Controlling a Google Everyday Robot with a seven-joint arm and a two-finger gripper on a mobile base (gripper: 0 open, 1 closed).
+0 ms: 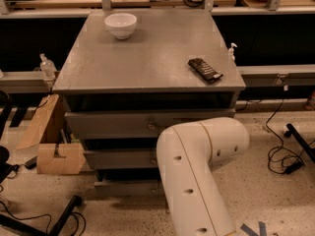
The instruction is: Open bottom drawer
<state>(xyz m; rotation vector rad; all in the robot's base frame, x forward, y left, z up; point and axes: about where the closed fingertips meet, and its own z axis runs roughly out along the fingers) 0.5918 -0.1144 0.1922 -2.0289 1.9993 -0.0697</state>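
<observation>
Half bottom drawer point(125, 189) front hidden by white arm point(197, 181); gripper unseen behind it, state unknowable.

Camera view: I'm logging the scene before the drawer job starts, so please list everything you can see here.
Grey metal cabinet: one, grey, centre.
Grey drawer fronts: three, grey, stacked below the top; the slim bottom drawer is lowest.
White round bowl: one, white, cabinet top, back left.
Black flat rectangular object: one, black, cabinet top, right.
Brown cardboard box: one, brown, on the floor left of the cabinet.
Clear pump bottles: two, clear, one left and one right of the cabinet.
Black cables: several, black, on the floor at right.
White robot arm: one, white, in front of the drawers' right halves.
Pincer: not in view.
</observation>
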